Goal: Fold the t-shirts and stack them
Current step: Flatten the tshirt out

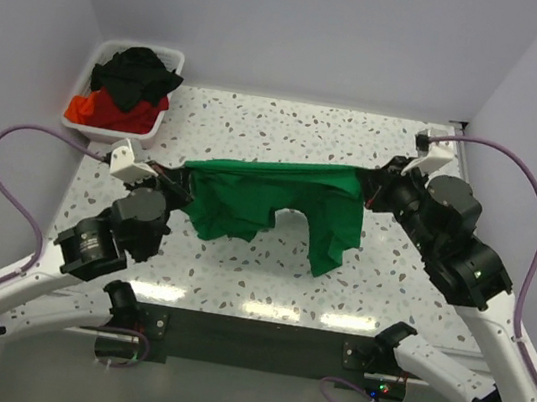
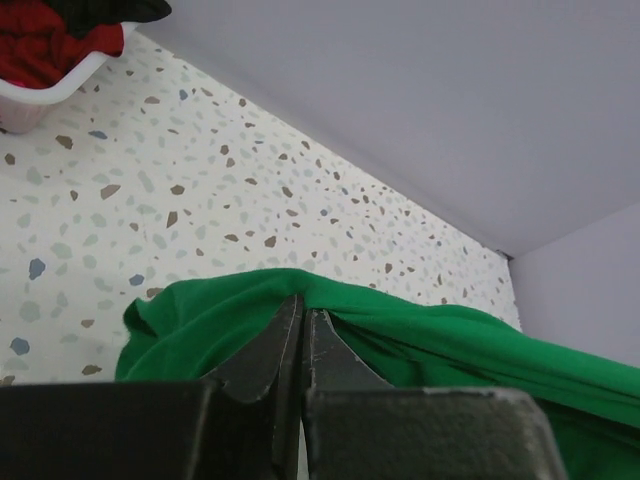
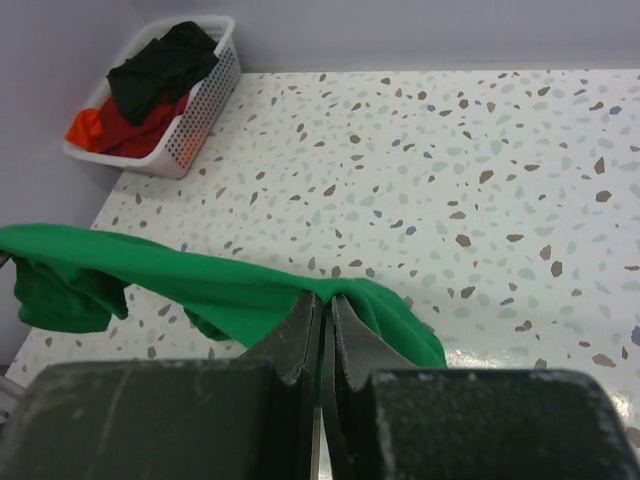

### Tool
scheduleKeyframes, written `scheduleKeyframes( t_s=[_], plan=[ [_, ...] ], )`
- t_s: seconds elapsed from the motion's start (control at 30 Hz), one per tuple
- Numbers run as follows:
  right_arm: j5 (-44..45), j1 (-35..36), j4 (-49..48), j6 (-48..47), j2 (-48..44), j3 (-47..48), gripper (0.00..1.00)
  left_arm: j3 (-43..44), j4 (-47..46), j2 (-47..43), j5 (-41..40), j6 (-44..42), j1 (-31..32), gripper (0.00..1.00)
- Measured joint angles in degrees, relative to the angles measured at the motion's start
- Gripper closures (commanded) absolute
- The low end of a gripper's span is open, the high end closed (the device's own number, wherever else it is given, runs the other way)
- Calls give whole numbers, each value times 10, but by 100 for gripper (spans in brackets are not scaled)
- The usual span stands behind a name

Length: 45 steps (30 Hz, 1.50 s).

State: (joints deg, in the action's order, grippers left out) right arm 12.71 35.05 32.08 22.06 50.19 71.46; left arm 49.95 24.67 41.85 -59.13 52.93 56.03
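Observation:
The green t-shirt (image 1: 278,207) hangs stretched between both grippers above the middle of the table, its lower part drooping toward the tabletop. My left gripper (image 1: 187,181) is shut on its left edge; in the left wrist view the gripper (image 2: 303,310) pinches the green cloth (image 2: 440,340). My right gripper (image 1: 368,188) is shut on its right edge; in the right wrist view the gripper (image 3: 326,298) pinches the green cloth (image 3: 200,285). A black t-shirt (image 1: 141,73) and a red t-shirt (image 1: 100,110) lie bunched in the bin.
A white plastic bin (image 1: 155,123) stands at the far left corner, also seen in the right wrist view (image 3: 205,125) and the left wrist view (image 2: 60,85). The speckled tabletop (image 1: 289,128) is walled by pale panels at the back and sides.

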Motion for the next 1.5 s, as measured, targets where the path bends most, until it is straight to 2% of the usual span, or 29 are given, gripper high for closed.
scheduleKeyframes(
  t_s=[0.2,0.3,0.43,0.63,0.8,0.93,1.07,1.33,1.4,1.43,1.47,1.5],
  plan=[
    [-13,0,-3,-5,8,46,100,29,-96,-9,8,-153,0,100],
    [0,-2,-22,-16,21,62,100,43,-164,29,-8,-222,-2,100],
    [43,-7,-57,-30,60,60,100,63,-254,123,-57,-283,-19,100],
    [110,-24,-146,-30,180,-2,100,99,-198,311,-39,-162,-141,100],
    [71,-88,-203,5,326,-63,100,99,-187,454,36,-75,-212,100],
    [38,-130,-250,16,436,-59,100,112,-229,553,95,-69,-240,100],
    [17,-161,-273,17,516,-16,100,180,-259,643,135,-84,-266,100],
    [-8,-215,-299,3,673,168,100,356,-297,788,188,-134,-301,100],
    [-8,-222,-297,-6,710,214,99,400,-299,819,198,-150,-305,67],
    [-9,-224,-296,-9,726,233,79,425,-299,836,202,-162,-307,52],
    [-10,-227,-294,-12,739,249,69,444,-299,850,204,-171,-308,30],
    [-10,-229,-292,-15,752,266,60,457,-299,860,204,-181,-310,24]
  ],
)
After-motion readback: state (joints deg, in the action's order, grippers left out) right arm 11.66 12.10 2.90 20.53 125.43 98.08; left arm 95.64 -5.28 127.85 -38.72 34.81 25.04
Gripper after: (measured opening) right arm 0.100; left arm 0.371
